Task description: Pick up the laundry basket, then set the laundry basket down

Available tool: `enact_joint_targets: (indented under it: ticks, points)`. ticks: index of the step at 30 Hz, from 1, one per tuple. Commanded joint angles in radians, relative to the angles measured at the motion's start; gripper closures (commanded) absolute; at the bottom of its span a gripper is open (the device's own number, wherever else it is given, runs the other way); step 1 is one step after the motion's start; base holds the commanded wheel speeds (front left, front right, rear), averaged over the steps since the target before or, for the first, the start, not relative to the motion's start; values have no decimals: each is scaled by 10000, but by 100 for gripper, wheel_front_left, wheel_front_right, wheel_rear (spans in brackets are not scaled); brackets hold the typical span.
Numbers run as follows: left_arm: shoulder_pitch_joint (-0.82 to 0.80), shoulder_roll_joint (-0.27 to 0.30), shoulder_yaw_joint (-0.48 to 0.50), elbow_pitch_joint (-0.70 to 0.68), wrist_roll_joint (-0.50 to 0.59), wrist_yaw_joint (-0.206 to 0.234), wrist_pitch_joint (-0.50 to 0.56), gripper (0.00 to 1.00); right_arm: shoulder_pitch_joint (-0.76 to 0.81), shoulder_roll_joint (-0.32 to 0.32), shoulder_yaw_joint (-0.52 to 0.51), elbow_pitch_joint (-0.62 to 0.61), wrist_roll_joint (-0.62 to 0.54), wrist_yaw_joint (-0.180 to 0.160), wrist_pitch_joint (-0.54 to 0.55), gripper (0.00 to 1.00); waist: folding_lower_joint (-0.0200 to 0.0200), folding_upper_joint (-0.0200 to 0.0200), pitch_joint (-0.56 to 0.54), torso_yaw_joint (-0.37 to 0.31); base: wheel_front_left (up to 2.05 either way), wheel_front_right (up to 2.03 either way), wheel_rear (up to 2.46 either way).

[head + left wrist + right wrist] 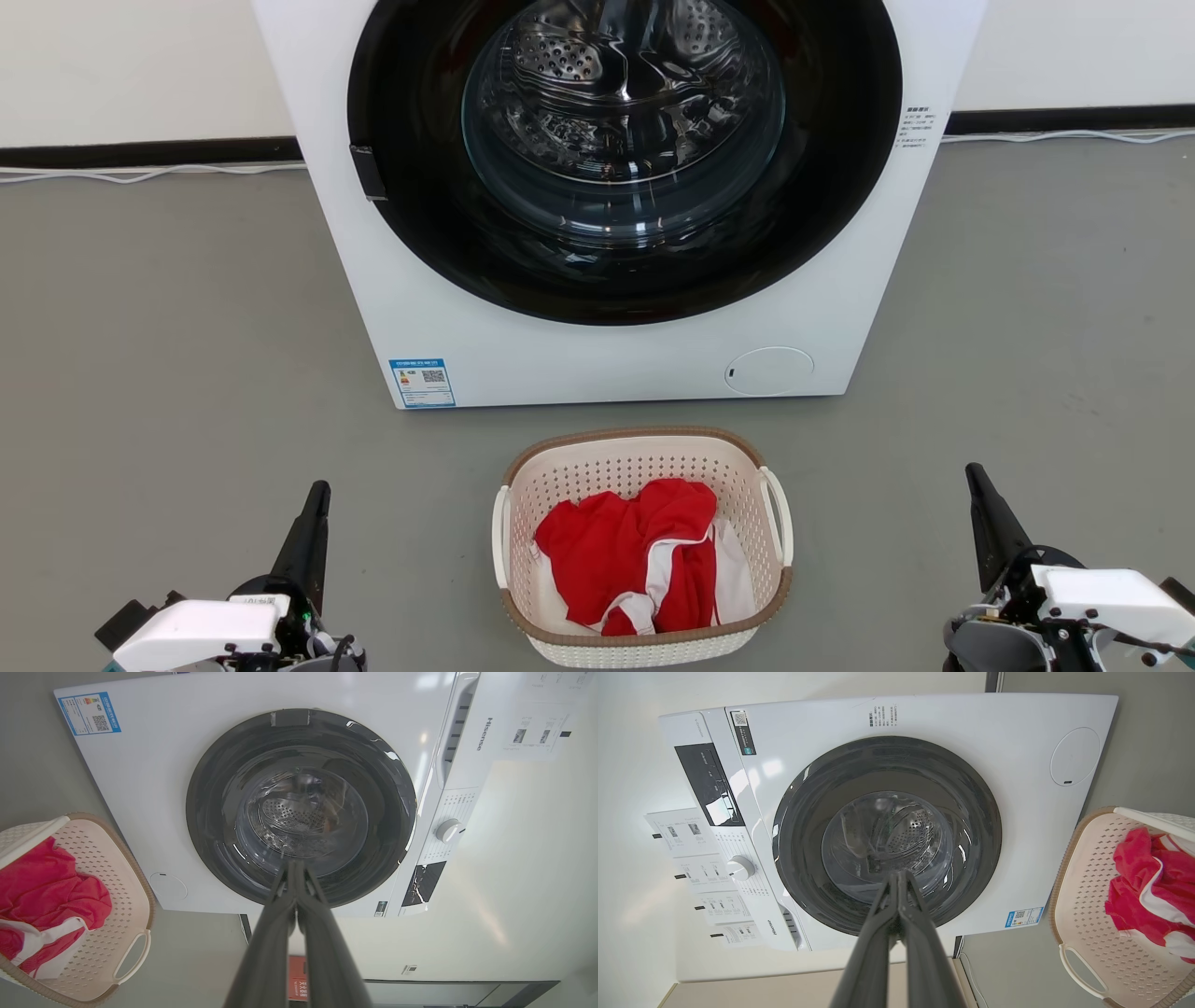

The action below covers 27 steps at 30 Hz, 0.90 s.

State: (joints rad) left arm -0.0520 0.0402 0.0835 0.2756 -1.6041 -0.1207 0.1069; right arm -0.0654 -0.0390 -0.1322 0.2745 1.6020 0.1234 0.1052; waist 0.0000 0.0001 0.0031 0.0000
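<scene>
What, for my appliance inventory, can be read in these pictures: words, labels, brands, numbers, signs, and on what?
"Hisense": top panel of the white front-loading washing machine.
Blue-bordered sticker with QR code, washer front: too small to read.
Grey print beside the dark round door: too small.
Printed paper sheets and markings around the white dial: too small.

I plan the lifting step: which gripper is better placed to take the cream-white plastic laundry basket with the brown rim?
Neither clearly: the cream-white laundry basket lies midway. The shut left gripper faces its left white handle, the shut right gripper its right white handle, neither touching.
</scene>
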Motion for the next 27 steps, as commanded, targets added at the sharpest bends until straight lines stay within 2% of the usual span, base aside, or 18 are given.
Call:
enact_joint_targets:
  ticks: [1, 27]
  points:
    - [-561, 101, 305, -302, -43, -100, 65, 100, -425, -112, 182, -297, 65, 73, 82, 100, 0, -1, -1, 0, 0, 0, 0]
    - [-561, 100, 304, -303, -44, -100, 64, 100, -425, -112, 183, -297, 66, 73, 81, 100, 0, -1, -1, 0, 0, 0, 0]
